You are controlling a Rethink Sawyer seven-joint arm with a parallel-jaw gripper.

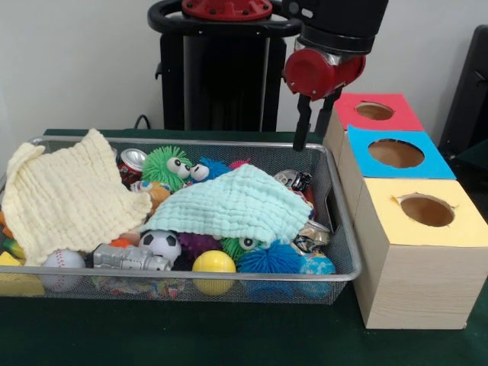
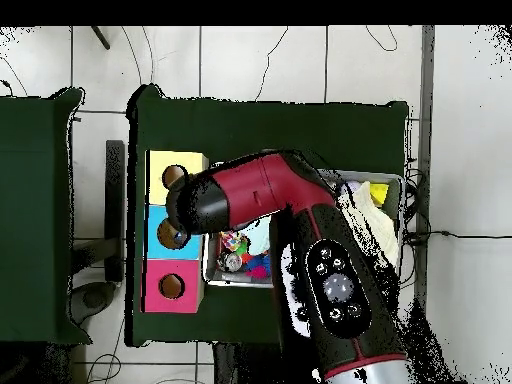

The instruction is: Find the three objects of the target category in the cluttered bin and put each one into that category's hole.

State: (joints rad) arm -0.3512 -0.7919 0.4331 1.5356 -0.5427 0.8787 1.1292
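Gripper [image 1: 313,126] hangs at about 1 o'clock over the wire bin [image 1: 345,229], above its far corner next to the pink box [image 1: 377,112]; nothing is visibly held, and the jaws are apart. Bin is full: balls, fuzzy toys, crushed cans [image 1: 293,180] at 2 o'clock, with a yellow cloth [image 1: 69,197] at 9 o'clock and a mint cloth [image 1: 240,204] at centre hiding more. Pink, blue [image 1: 396,152] and yellow box [image 1: 427,210] holes at 3 o'clock look empty, target category unclear, so probably all three picks remain.
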